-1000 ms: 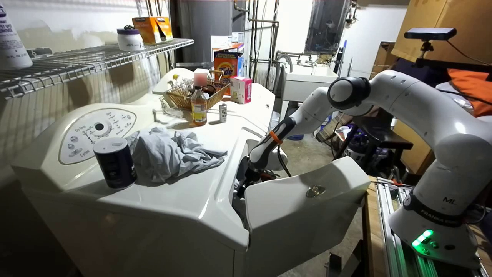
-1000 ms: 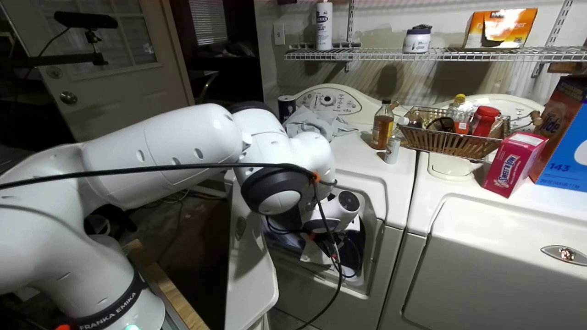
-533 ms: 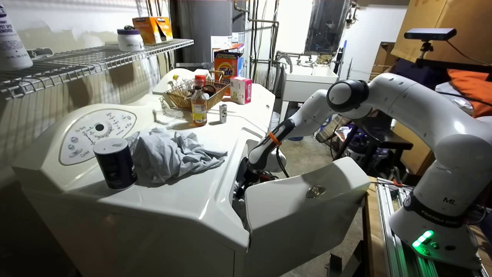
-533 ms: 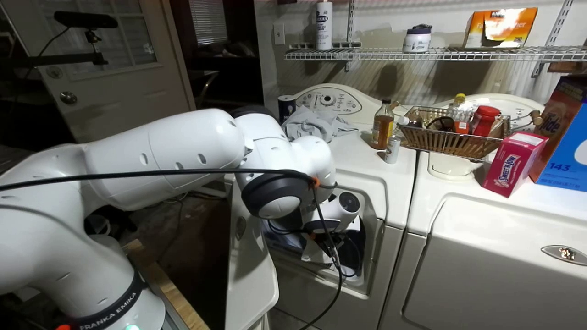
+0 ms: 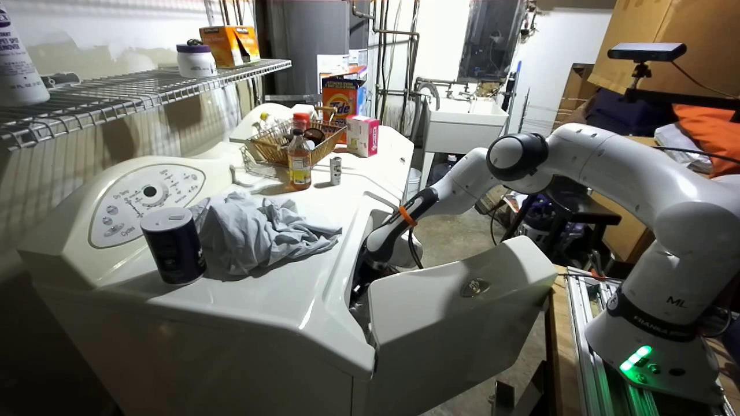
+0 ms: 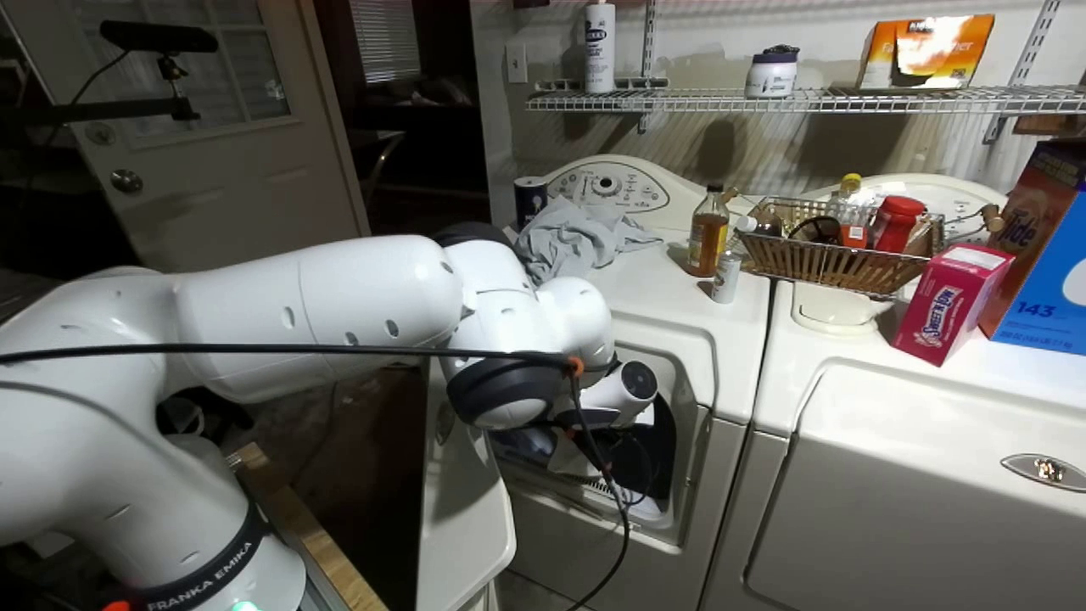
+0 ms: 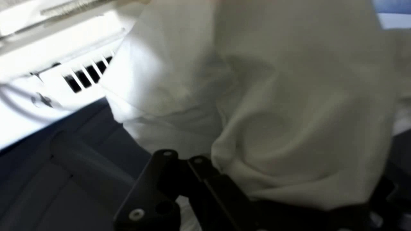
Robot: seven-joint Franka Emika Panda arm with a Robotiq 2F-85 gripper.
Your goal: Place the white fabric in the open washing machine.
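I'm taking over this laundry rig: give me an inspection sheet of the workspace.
Surface: machine top, bearing a crumpled gray cloth.
Job things: white fabric bunched against the gripper in the machine's opening; door open.
Clutter: dark canister, amber bottle and small can on the machine top; basket, pink box and Tide box farther along.
Gripper: in the opening, partly hidden by the fabric; open or shut cannot be told.
Cables: black cable spans the arm; cable also hangs in front of the opening.
Surroundings: wire shelf above with white bottle, jar and orange box; sink beyond.
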